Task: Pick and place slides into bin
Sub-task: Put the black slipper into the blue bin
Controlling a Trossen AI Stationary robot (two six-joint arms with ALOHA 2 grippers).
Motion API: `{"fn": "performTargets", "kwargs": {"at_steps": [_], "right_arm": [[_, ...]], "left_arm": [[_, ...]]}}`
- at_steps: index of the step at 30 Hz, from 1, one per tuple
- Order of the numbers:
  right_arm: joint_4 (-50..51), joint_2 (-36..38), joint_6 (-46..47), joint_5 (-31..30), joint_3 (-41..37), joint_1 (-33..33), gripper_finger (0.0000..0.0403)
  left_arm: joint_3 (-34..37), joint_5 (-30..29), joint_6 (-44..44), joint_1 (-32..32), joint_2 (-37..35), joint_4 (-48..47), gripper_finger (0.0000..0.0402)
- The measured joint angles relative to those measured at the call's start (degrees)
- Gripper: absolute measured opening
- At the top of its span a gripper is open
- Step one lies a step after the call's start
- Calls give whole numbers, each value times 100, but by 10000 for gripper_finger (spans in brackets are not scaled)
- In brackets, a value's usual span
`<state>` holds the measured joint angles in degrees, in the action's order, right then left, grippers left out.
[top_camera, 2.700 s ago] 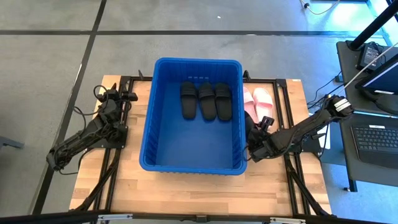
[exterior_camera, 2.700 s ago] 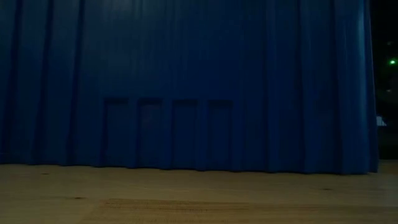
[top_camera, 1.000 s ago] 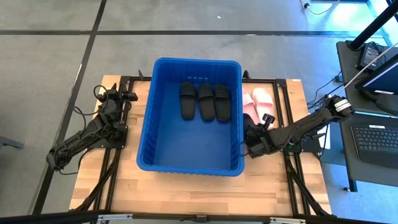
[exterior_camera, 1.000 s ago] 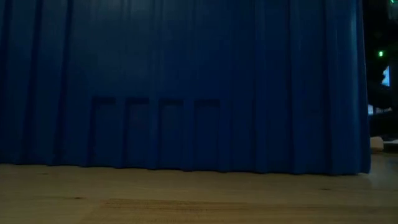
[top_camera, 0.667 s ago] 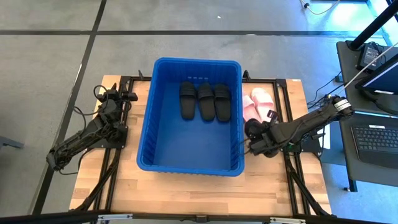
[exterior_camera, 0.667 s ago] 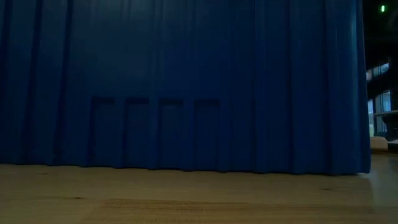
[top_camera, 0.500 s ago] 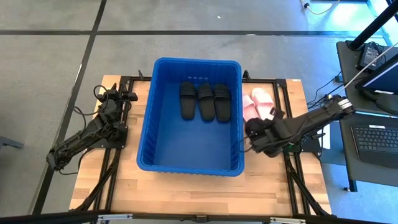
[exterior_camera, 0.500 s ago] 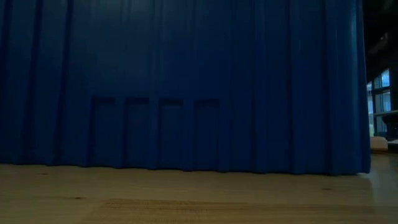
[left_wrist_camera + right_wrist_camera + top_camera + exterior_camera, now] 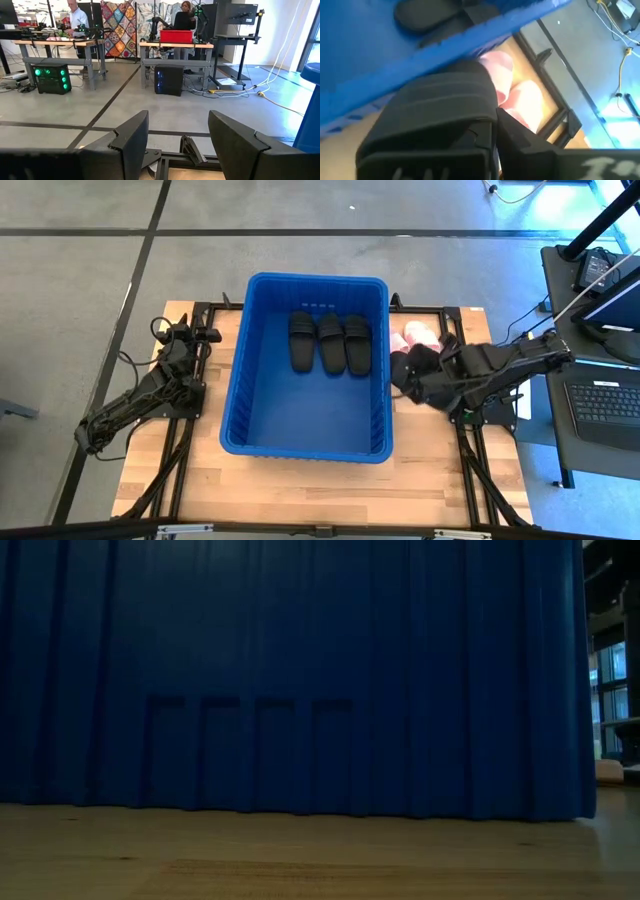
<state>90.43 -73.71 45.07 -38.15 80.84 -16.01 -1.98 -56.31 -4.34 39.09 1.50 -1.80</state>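
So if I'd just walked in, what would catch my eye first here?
Probably the big blue bin in the middle of the wooden table, with three black slides lined up inside at its far end. Just outside its right wall, the right gripper is shut on another black slide, lifted over two pink slides.

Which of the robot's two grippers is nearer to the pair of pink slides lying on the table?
The right. The right gripper, shut on a black slide, is right beside the pink slides, outside the bin. The left gripper waits open across the bin.
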Motion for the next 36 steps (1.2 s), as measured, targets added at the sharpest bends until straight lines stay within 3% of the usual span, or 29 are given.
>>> {"fn": "performTargets", "kwargs": {"at_steps": [4, 10, 13, 20, 26, 31, 36], "right_arm": [[-17, -19, -546, 25, 535, 381, 12], [-112, 5, -1172, -905, 1335, 897, 12], [-660, -6, -1441, -1236, 1672, 1114, 12], [-3699, -141, -2888, -1364, 1834, 1383, 12], [-6164, -935, -4299, -996, 1825, 1578, 12], [-7539, -1804, -4507, -980, 1823, 1799, 12], [-8207, -2611, -4232, -980, 1821, 1980, 12]], "left_arm": [[0, 0, 0, 0, 0, 1, 202], [0, 0, -1, -1, 0, 1, 202], [0, 0, 0, 0, 0, 1, 202], [0, 0, 0, 0, 0, 1, 202], [0, 0, -1, 0, 0, 0, 202], [0, 0, -1, 0, 0, 1, 202], [0, 0, -2, 0, 0, 4, 202]]}}
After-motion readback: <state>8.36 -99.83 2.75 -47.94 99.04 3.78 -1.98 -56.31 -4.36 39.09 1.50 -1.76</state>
